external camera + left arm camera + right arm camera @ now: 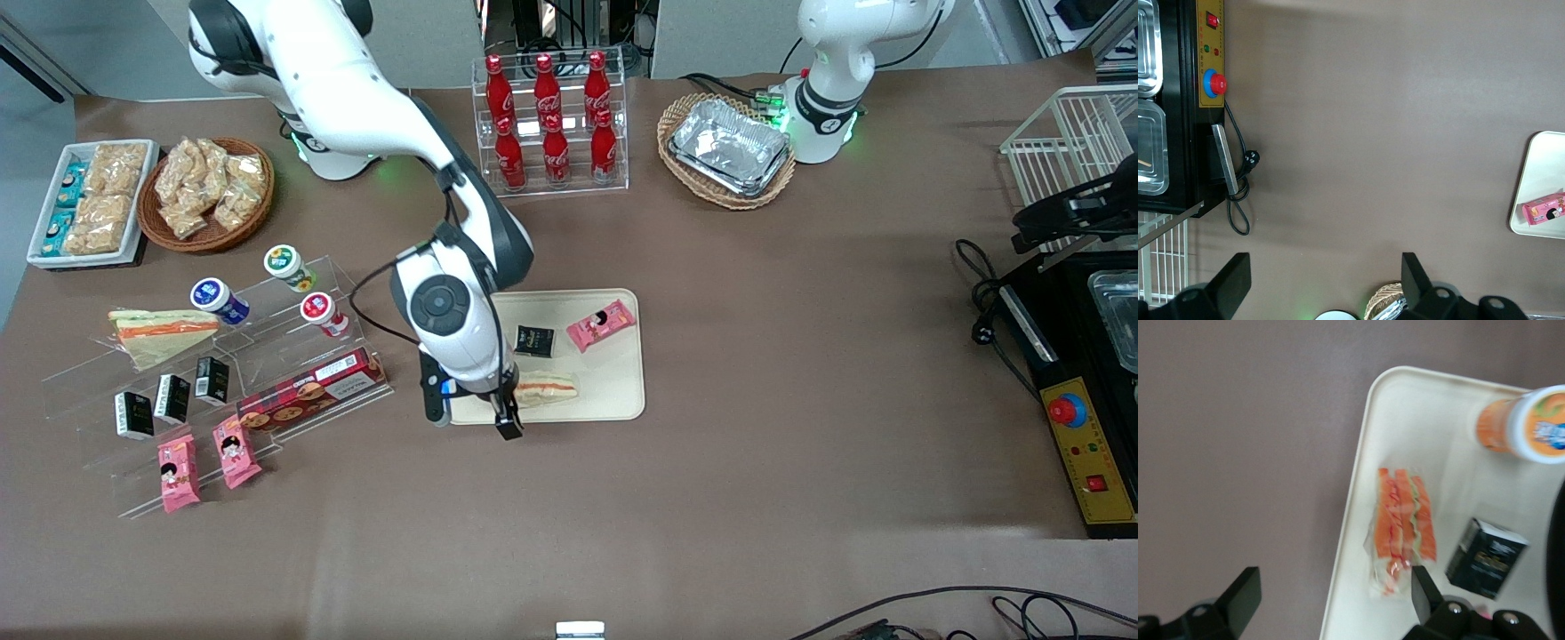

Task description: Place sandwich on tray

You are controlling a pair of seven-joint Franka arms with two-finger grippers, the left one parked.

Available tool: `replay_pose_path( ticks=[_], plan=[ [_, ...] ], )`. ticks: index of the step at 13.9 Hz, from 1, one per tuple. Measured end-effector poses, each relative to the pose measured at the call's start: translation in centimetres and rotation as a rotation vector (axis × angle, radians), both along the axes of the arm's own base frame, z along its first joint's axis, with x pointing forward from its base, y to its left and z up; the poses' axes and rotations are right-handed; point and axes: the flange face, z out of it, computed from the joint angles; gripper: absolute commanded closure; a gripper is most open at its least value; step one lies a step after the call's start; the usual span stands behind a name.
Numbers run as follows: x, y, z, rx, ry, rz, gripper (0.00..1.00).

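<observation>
I see the sandwich [549, 388] lying flat on the tray [613, 391], close to the tray rim nearest the front camera, its orange filling stripe [1403, 517] facing up. The gripper [508, 425] hangs well above that same rim, at the sandwich's end toward the working arm, with its fingers [1423, 590] spread apart and holding nothing. The sandwich lies free below them.

Also on the tray, farther from the front camera than the sandwich, I see a small black box [534, 340] and a pink snack packet [601, 324]. The wrist camera shows an orange-capped bottle [1525, 423] on the tray too; in the front view the arm covers it.

Off the tray, toward the working arm's end of the table, stands a clear acrylic step shelf [293, 356] with a triangular sandwich [160, 333], a red biscuit box [311, 388] and small bottles [318, 311].
</observation>
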Motion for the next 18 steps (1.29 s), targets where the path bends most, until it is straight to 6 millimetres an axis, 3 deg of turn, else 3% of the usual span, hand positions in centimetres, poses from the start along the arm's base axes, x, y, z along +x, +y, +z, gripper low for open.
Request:
replay_pose_path(
  ticks=[3,5,8,10,14,18],
  plan=[
    [-1.1,0.0,4.5,0.017,0.027,0.018,0.0],
    [-1.6,0.1,6.0,0.01,0.035,0.032,0.0],
    [-1.2,-2.6,8.3,-0.022,0.064,0.12,0.0],
    [-0.8,-6.0,11.6,-0.019,0.091,0.177,0.0],
    [-1.5,-14.0,18.5,0.001,0.147,0.465,0.0],
    [-1.9,-22.8,22.1,0.024,0.189,0.67,0.0]
  ],
)
